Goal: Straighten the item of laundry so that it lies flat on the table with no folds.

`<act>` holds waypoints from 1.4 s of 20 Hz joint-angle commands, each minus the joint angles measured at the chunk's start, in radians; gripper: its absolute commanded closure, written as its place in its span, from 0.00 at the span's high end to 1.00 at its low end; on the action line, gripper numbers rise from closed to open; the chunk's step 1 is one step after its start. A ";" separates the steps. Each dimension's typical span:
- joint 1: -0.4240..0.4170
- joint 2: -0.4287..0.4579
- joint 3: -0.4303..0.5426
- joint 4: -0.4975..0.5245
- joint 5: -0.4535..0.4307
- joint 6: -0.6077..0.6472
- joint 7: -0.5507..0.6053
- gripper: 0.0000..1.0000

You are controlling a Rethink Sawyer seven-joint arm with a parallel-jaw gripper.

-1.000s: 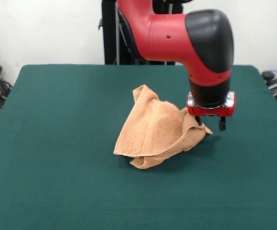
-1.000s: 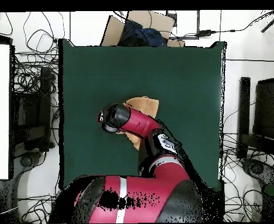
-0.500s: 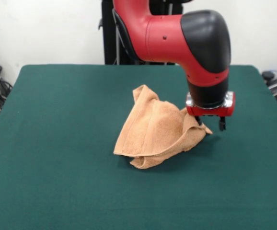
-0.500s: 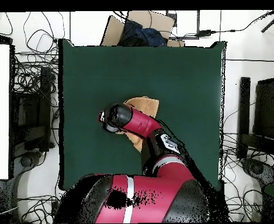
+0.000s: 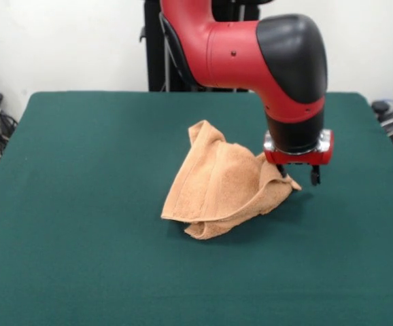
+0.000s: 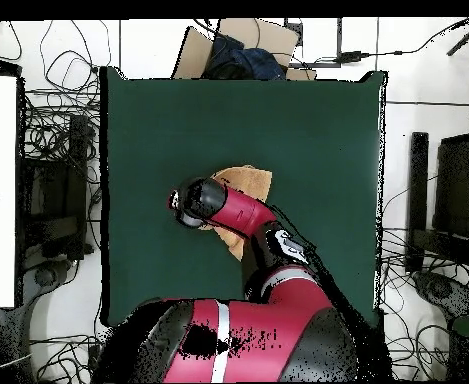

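Observation:
The item of laundry (image 5: 224, 183) is a peach-orange towel lying crumpled and folded over itself near the middle of the table (image 5: 81, 204), with one peak raised at its far side. My gripper (image 5: 297, 175) hangs low at the towel's right corner, open. One finger (image 5: 280, 170) touches the cloth's raised corner and the other stands clear of it over bare green. In the overhead view only part of the towel (image 6: 248, 182) shows on the table (image 6: 318, 130), beside the arm's wrist (image 6: 196, 203), which hides the fingers.
Green cloth stretches wide on all sides of the towel. Tangled cables (image 6: 48, 160) and equipment lie off the table's sides, and a cardboard box (image 6: 240, 45) sits past one edge.
The arm has shifted very slightly to the left in the front view; the towel has kept its shape and place.

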 commanded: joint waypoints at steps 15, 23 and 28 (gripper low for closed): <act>-0.009 0.169 -0.094 0.086 -0.030 -0.206 0.247 1.00; 0.011 0.166 -0.111 0.086 -0.025 -0.206 0.262 1.00; 0.019 0.166 -0.119 0.085 -0.022 -0.205 0.266 1.00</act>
